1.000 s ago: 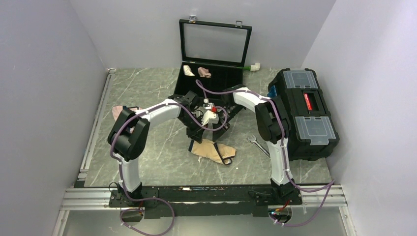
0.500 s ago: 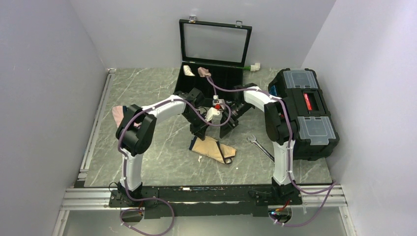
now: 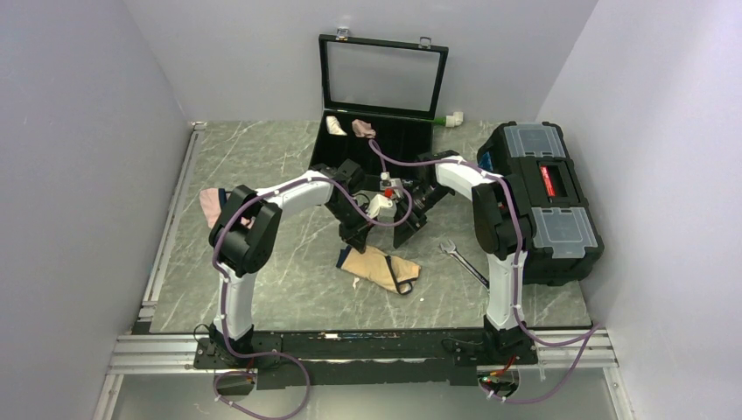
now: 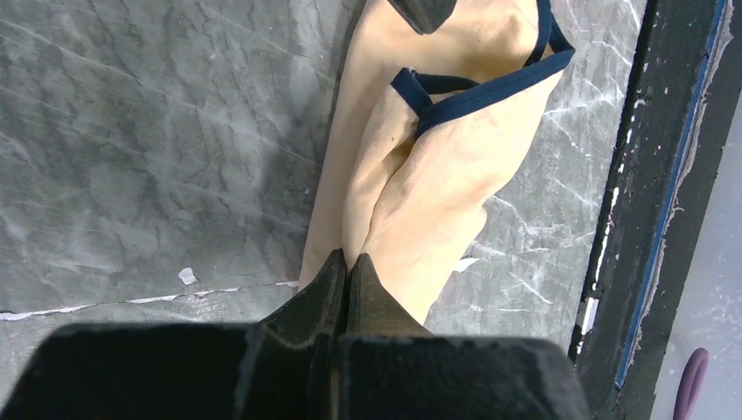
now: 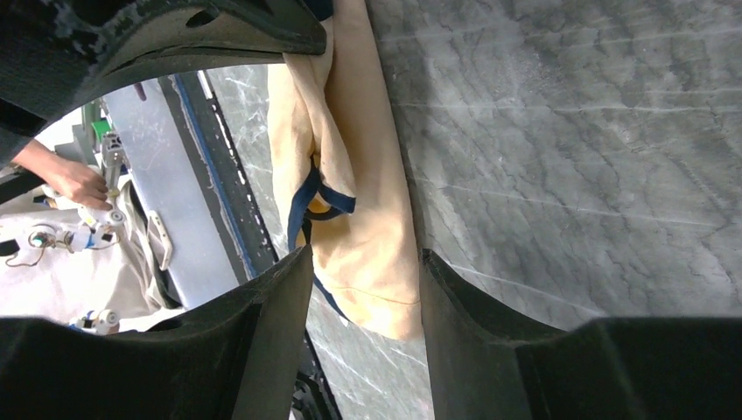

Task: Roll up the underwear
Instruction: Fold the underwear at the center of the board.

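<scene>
The tan-beige underwear (image 3: 380,268) with navy edging lies folded into a long strip on the grey marble table, in front of the black case. My left gripper (image 3: 354,238) is shut. In the left wrist view its tips (image 4: 348,262) pinch the underwear near one end, and a fold of fabric shows between them. My right gripper (image 3: 408,229) is open over the other end. In the right wrist view (image 5: 363,280) the underwear (image 5: 367,236) shows between and below its spread fingers.
An open black case (image 3: 382,144) at the back holds two small fabric rolls (image 3: 335,125). A black toolbox (image 3: 538,201) stands at the right, with a wrench (image 3: 464,261) beside it. Pink underwear (image 3: 210,203) lies at the left, behind my left arm.
My right gripper has moved right, away from the left gripper, and now sits over the underwear's right end. My left arm has shifted slightly right. The underwear has barely moved.
</scene>
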`<control>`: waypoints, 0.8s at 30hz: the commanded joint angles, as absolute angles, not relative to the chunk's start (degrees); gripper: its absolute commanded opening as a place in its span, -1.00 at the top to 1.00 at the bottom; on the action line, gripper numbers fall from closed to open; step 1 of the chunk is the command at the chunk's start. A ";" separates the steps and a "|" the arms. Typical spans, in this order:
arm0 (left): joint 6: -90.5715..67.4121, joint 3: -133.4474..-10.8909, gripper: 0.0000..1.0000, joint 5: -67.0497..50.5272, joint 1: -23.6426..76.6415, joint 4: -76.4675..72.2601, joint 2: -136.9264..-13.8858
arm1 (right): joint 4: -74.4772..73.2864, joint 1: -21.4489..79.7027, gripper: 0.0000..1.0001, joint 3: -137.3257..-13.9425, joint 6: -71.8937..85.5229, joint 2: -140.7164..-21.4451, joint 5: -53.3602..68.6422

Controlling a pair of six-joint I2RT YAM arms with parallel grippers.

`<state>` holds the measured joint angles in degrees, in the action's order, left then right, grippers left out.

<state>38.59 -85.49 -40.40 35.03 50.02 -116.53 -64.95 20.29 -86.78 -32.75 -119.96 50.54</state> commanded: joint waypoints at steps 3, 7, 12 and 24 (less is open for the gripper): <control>37.01 -83.14 1.00 -36.98 34.78 51.90 -118.52 | -64.97 20.06 -0.01 -86.54 -34.11 -115.53 53.55; 36.56 -82.28 1.00 -36.59 34.74 51.14 -118.51 | -63.87 19.12 -0.01 -85.66 -33.31 -115.40 52.36; 35.82 -81.95 1.00 -35.84 34.86 50.37 -119.16 | -60.33 17.96 -0.01 -84.35 -30.31 -114.52 50.35; 34.22 -83.10 1.00 -34.93 34.94 49.40 -119.58 | -58.24 15.19 -0.01 -80.77 -30.33 -113.53 48.05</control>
<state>34.63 -82.61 -38.06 34.70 50.17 -118.34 -60.01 16.99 -82.26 -30.28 -117.01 48.77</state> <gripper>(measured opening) 0.021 0.506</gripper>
